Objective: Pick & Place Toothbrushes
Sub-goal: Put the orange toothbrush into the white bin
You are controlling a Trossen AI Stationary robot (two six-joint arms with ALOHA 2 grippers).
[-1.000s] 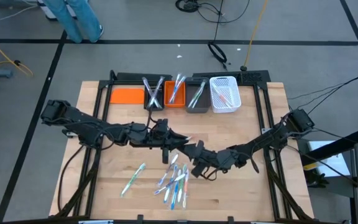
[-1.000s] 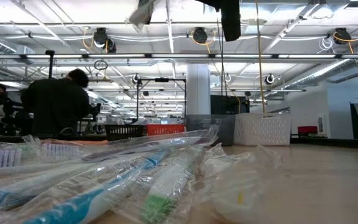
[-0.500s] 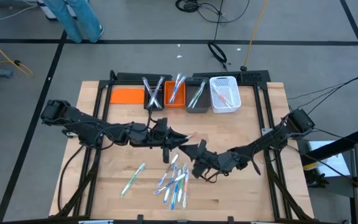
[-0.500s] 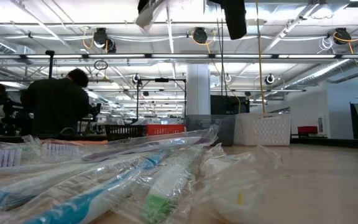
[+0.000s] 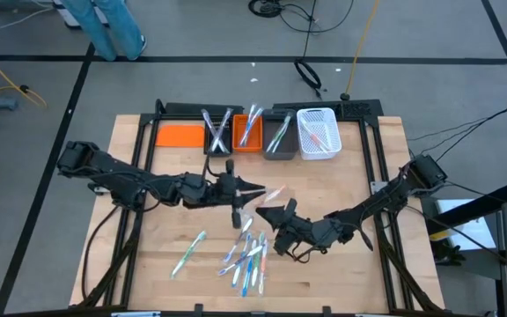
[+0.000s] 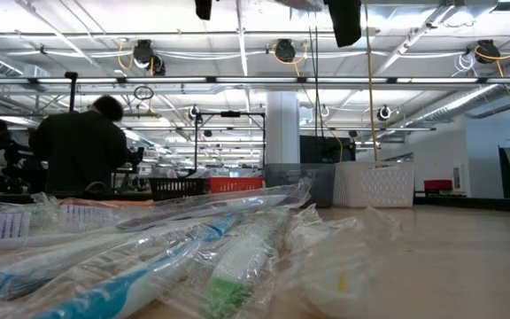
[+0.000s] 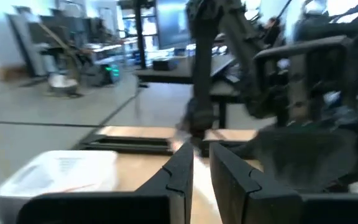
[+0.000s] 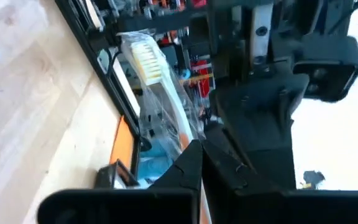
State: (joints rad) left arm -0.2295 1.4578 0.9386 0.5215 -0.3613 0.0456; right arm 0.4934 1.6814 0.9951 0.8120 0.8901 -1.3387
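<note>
A wrapped toothbrush [image 5: 274, 191], pink and white from above, hangs over the middle of the table. My left gripper [image 5: 252, 190] is part open beside it. In the right wrist view its pale bristles and orange handle [image 8: 166, 93] show inside the clear wrapper. My right gripper [image 5: 269, 211] is shut on its handle. Several more wrapped toothbrushes [image 5: 246, 251] lie in a pile on the table below, and one [image 5: 188, 253] lies apart to the left. The pile fills the foreground of the low view [image 6: 193, 257]. My left gripper has its two fingers parted beside the wrapped toothbrush, coming level from the table's left. The brush [image 5: 280, 189] sticks out past the fingertips toward the table's right, lifted clear of the table. My right gripper's shut fingertips [image 8: 194, 152] hide the handle's near end.
Along the far edge stand a flat orange tray [image 5: 179, 135], a black bin [image 5: 216, 132], an orange bin [image 5: 248, 132], a grey bin [image 5: 278, 136] and a white basket [image 5: 318, 134], most holding toothbrushes. A person [image 6: 78, 146] works in the room behind.
My left gripper has rolled about its own line without shifting place. The toothbrush has turned and now shows longer and pinker from above. Its wrapper end has gone up out of the low view. My right gripper has edged slightly to the right in the low view.
</note>
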